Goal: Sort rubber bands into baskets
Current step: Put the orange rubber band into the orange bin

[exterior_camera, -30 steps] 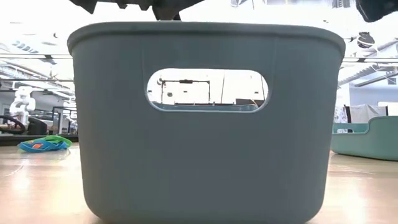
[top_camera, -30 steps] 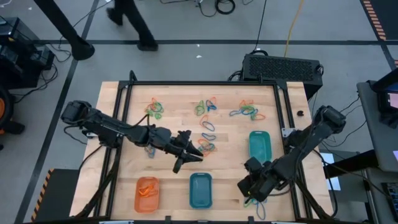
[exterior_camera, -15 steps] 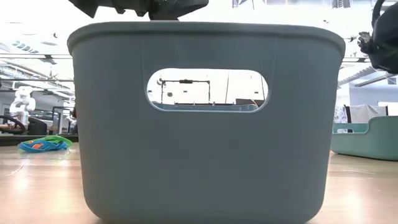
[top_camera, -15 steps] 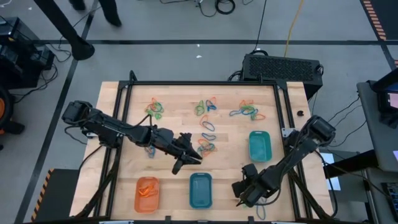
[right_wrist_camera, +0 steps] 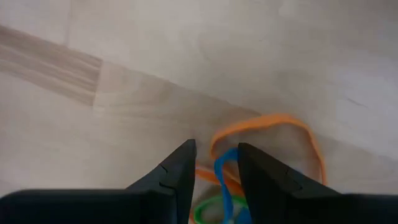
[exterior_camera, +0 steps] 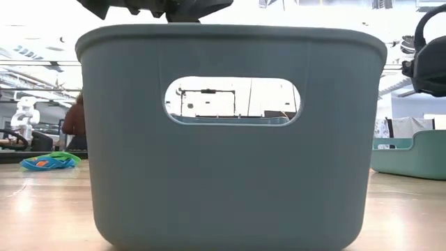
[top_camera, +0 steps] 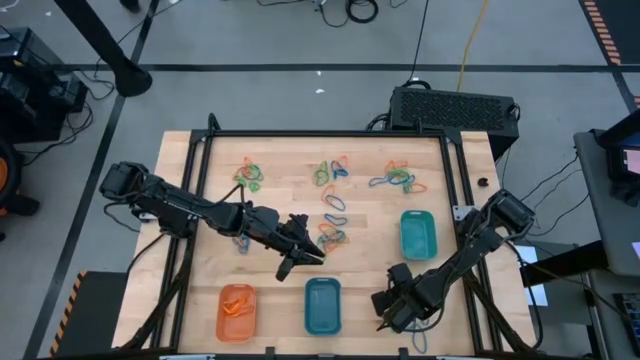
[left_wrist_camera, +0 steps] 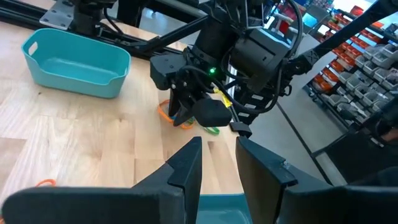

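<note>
Loose orange, blue and green rubber bands lie in small piles on the wooden table (top_camera: 280, 200). One pile (right_wrist_camera: 273, 119) is at the front right. My right gripper (top_camera: 383, 312) points down over it, open, with a blue band (right_wrist_camera: 222, 168) between its fingertips (right_wrist_camera: 186, 155). The orange basket and blue basket stand near the front, the teal basket farther back on the right. My left gripper (top_camera: 305, 252) hangs open over mid-table with nothing between its fingers, beside a band pile (top_camera: 332, 236). My right gripper comes at the pile from above, pointing down, and the blue band's loop (right_wrist_camera: 225, 163) lies on the table between the two open fingers. Whether a finger touches a band, I cannot tell.
More band piles lie along the far side (top_camera: 250, 175), (top_camera: 332, 172), (top_camera: 397, 180). The blue basket's wall (exterior_camera: 230, 139) fills the low view. A black box (top_camera: 450, 105) sits behind the table. Bare wood lies between the piles and the baskets.
My right gripper has come down toward the table at the front right, shifting a little toward the left edge, and its wrist has rolled. Its finger gap is unchanged. A person beyond the table's far edge has walked out of the high view.
</note>
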`<state>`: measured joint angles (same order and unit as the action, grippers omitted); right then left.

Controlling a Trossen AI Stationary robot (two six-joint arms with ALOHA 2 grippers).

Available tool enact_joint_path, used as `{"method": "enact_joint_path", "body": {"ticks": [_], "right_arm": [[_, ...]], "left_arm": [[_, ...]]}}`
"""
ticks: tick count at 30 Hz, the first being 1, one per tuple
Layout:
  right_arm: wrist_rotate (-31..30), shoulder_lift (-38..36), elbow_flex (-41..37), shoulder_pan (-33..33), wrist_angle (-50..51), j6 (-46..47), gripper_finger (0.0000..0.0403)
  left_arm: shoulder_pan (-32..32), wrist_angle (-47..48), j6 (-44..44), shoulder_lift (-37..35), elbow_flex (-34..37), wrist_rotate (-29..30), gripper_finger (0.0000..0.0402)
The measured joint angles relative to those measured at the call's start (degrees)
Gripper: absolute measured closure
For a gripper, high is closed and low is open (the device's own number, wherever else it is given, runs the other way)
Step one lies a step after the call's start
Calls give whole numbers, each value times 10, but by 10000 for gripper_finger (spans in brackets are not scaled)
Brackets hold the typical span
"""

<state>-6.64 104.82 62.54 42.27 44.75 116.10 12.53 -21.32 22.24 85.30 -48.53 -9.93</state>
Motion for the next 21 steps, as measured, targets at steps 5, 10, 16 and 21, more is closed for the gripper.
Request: {"method": "enact_joint_path", "body": {"ticks": [5, 10, 16, 21], "right_arm": [[-36, 2, -1, -16, -4, -23, 289], [-25, 2, -1, -21, -11, -43, 289], [2, 2, -1, -20, -10, -44, 289], [16, 1, -2, -14, -8, -47, 308]], "left_arm": [[0, 0, 0, 0, 0, 0, 297], [0, 1, 14, 0, 0, 0, 297], [4, 16, 15, 0, 0, 0, 297], [7, 15, 15, 0, 0, 0, 297]]}}
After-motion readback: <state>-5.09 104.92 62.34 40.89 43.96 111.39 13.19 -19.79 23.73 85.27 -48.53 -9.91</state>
